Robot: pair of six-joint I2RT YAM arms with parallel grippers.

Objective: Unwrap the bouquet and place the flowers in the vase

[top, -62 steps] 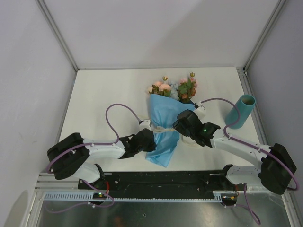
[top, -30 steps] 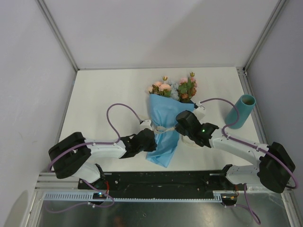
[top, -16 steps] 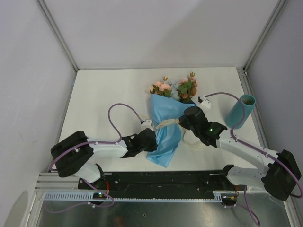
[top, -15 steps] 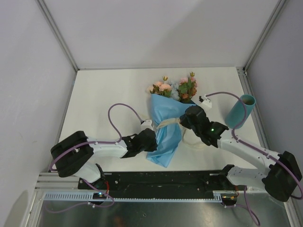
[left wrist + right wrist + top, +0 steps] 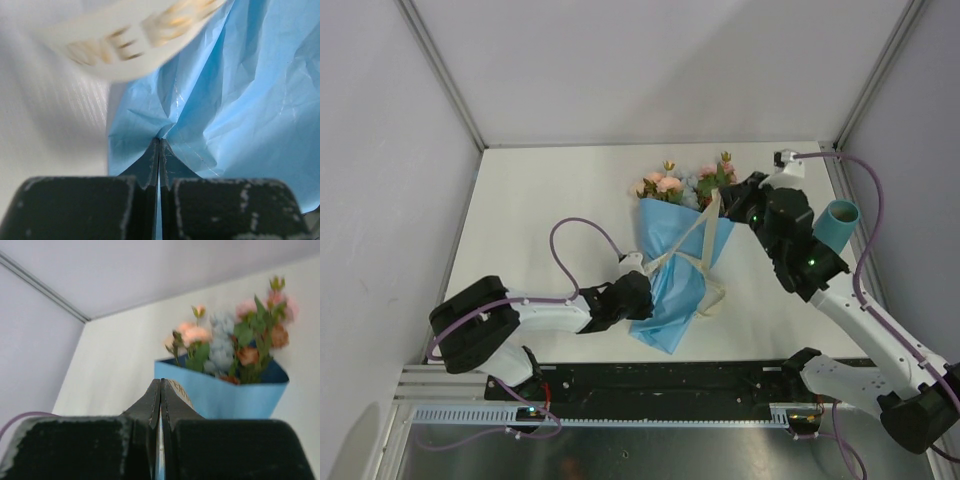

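The bouquet [image 5: 678, 262] lies mid-table, a light blue paper cone with the flowers [image 5: 686, 184] at its far end. My left gripper [image 5: 644, 296] is shut on a fold of the blue paper [image 5: 220, 90] at the cone's left edge. My right gripper [image 5: 728, 194] is raised over the bouquet's right side and shut on the cream ribbon [image 5: 684, 242], which runs taut from the jaws down to the cone's waist. In the right wrist view the lettered ribbon [image 5: 182, 392] shows at the fingertips, with the flowers [image 5: 230, 342] beyond. The teal vase [image 5: 840, 222] leans at the right, partly behind the right arm.
A loose loop of ribbon [image 5: 718, 296] hangs onto the table right of the cone. White walls with metal posts [image 5: 440, 75] enclose the table on three sides. The arm bases and a black rail [image 5: 660, 380] line the near edge.
My right gripper has risen and moved toward the back and slightly right with the ribbon, pulling it out into long taut strands. The left gripper stays shut on the paper.
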